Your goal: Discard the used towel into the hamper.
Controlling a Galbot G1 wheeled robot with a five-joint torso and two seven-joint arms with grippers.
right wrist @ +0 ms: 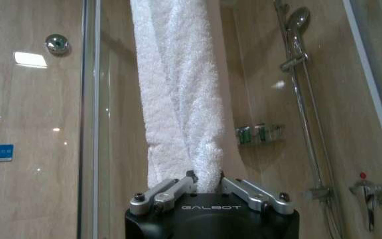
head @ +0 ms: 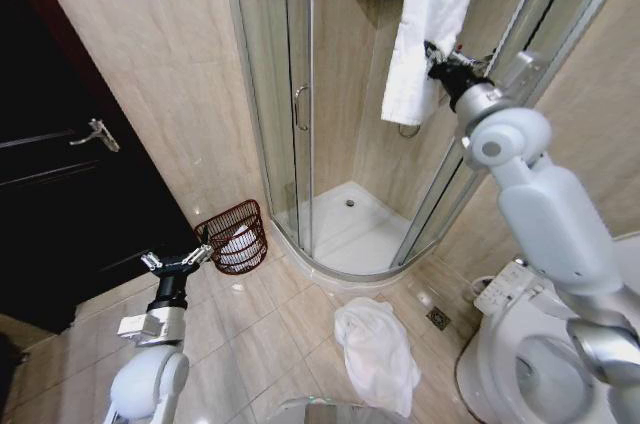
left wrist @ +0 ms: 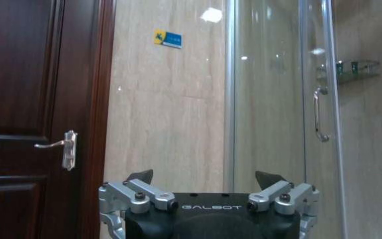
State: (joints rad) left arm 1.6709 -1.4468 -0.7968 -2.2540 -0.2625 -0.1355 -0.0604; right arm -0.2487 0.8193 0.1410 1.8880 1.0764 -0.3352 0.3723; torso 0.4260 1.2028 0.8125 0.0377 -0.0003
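At the lower left of the head view, the left gripper (head: 176,262) is held low over the floor tiles with its fingers spread wide and nothing between them; in the left wrist view the same open fingers (left wrist: 138,185) are pointed at the tiled wall beside the dark door (left wrist: 18,119). Just to the right of it, at centre left of the head view, the hamper (head: 234,234) is seen against the wall beside the shower's glass door (head: 290,94); white cloth is already lying inside its mesh.

Lower centre, a second white towel (head: 378,352) is seen crumpled on the floor tiles, well apart from the hamper.

In the upper right of the head view, the hanging towel (head: 428,24) is draped from above inside the shower, and the right gripper (head: 447,71) is raised to its lower part. In the right wrist view, the right gripper (right wrist: 206,188) is seen clenched on the towel's lower end, the terry cloth bunched between the jaws.

The towel is judged to be soft, limp and light, though heavier if damp; no shape is expected to be kept once it is lifted off. A pinch on a gathered fold, as is held now, is judged the surest hold, since a single thin edge may be slipped out.
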